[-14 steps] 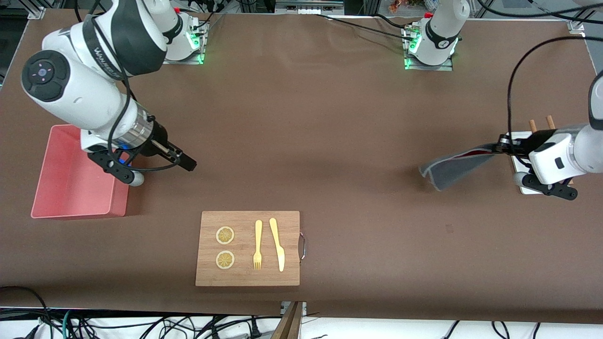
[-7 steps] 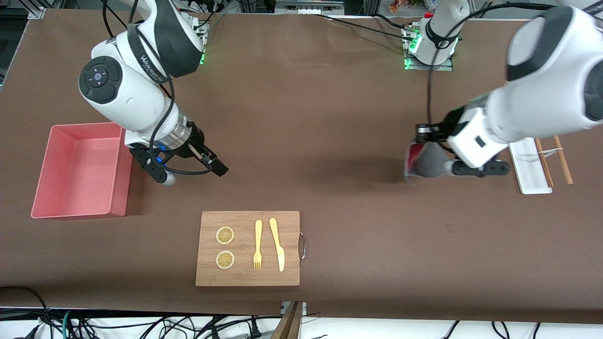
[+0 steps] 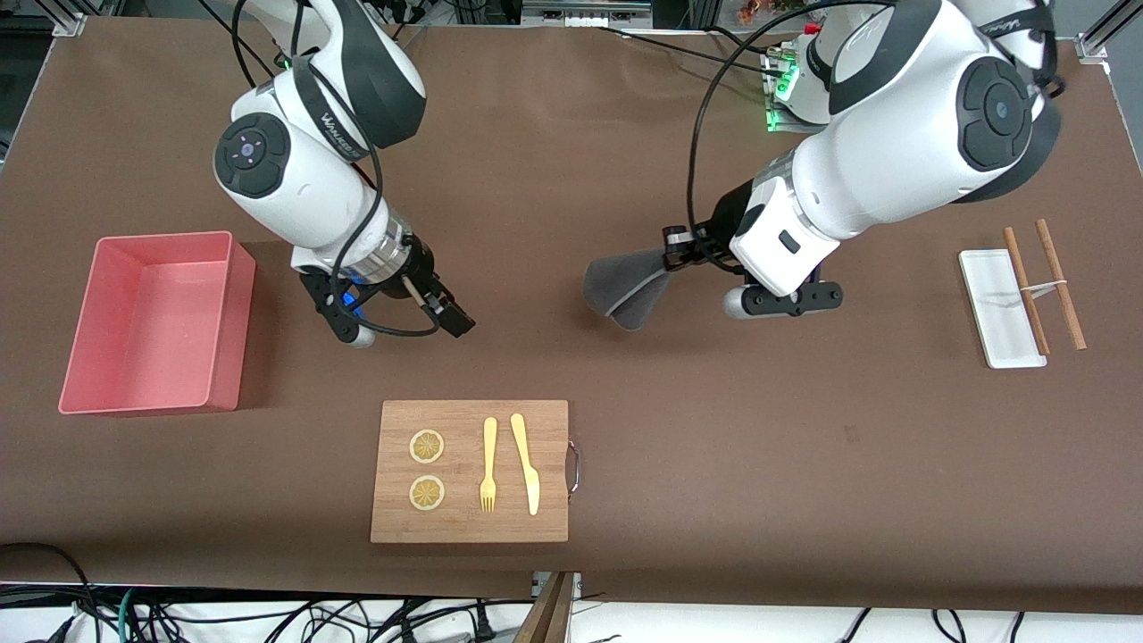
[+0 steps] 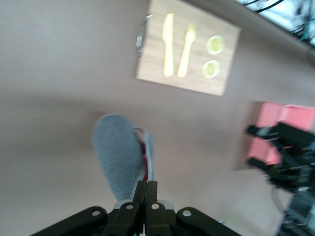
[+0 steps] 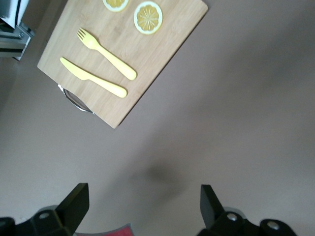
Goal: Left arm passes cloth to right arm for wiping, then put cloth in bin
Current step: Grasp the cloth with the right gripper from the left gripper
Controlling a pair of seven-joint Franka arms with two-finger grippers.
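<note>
The counter is covered in brown material. A wooden board lies near the front camera edge, carrying two lemon slices, a yellow fork and a yellow knife; a metal handle sits on the board's edge toward the left arm's end. A white tray with two wooden sticks across it lies at the left arm's end. The bin, pink, stands at the right arm's end. Nothing lies on the counter between the two end effectors.

The right arm's upper link bears lettering, only partly legible.

The left end effector is over the middle of the counter, fingers together and clamped on one edge of the cloth. The cloth hangs free from the grip, grey face outward, with a strip of red reverse visible in the left wrist view.

The right end effector is over the counter between the bin and the cloth, fingers fully apart, holding and touching nothing
</note>
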